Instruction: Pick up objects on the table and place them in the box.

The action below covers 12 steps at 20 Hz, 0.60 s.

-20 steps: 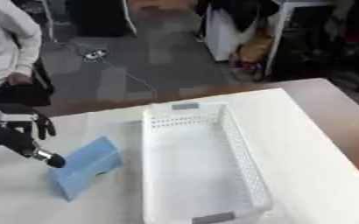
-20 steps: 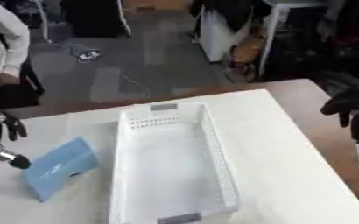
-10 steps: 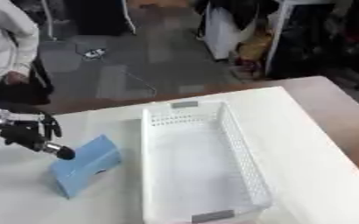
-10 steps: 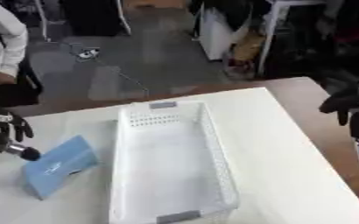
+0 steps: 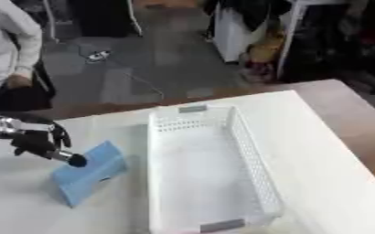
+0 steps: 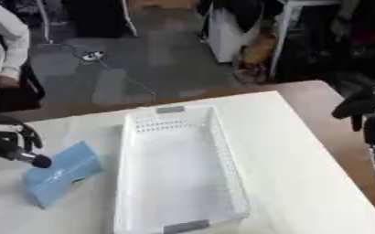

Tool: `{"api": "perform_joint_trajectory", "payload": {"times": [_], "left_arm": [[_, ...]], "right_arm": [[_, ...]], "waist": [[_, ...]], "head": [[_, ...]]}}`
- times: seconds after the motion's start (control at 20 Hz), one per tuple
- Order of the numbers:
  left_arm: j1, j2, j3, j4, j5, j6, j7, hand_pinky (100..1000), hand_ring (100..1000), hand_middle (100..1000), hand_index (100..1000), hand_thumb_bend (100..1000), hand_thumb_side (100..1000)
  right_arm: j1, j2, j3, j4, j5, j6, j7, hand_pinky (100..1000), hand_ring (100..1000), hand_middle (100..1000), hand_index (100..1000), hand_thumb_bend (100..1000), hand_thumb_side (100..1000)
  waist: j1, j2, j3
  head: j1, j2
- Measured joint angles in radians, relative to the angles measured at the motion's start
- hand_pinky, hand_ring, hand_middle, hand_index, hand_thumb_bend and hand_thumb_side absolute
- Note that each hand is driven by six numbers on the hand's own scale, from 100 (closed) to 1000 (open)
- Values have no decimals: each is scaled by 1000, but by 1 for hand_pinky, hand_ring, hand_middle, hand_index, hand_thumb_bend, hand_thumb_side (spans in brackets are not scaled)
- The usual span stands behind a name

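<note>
Blue flat packet lies tilted beside the white box, left robot hand curled empty, fingertip hovering above it.

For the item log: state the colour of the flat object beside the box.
Light blue object, clearest in the left eye view.

Overall brightness: moderate, even indoor light; the white tabletop is the brightest area.
Background: dimmer; the grey floor and the dark clutter at the far right read as low-detail masses.
Shadows: soft and faint; a pale grey shade lies inside the white basket along its left wall and beside the blue object.
Glare: none of note; the tabletop is near white with little texture.
Sharpness: both views are soft throughout; the basket perforations smear together.
Blur: the left robot hand has smeared outlines; the right robot hand is a dark, indistinct shape at the frame edge.
Edge distortion: cannot tell.
</note>
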Motion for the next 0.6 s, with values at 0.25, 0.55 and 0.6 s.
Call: {"api": "perform_joint_trajectory", "payload": {"times": [0.25,0.55,0.6], "left_arm": [[-3,-22,6,40,-14,-4,-1,297,582,705,863,1000,879],[-4,-39,11,80,-46,-10,-1,310,590,710,868,1000,873],[-5,-42,13,86,-54,-12,0,309,590,710,867,1000,873]], "right_arm": [[-1,0,0,0,-3,-1,2,188,433,483,578,100,985],[-9,0,0,0,-7,-1,7,189,433,483,578,100,987],[-9,0,0,0,-7,0,8,189,433,483,578,100,987]], "waist": [[0,0,-4],[0,0,-6],[0,0,-6]], "head": [[0,0],[0,0],[0,0]]}}
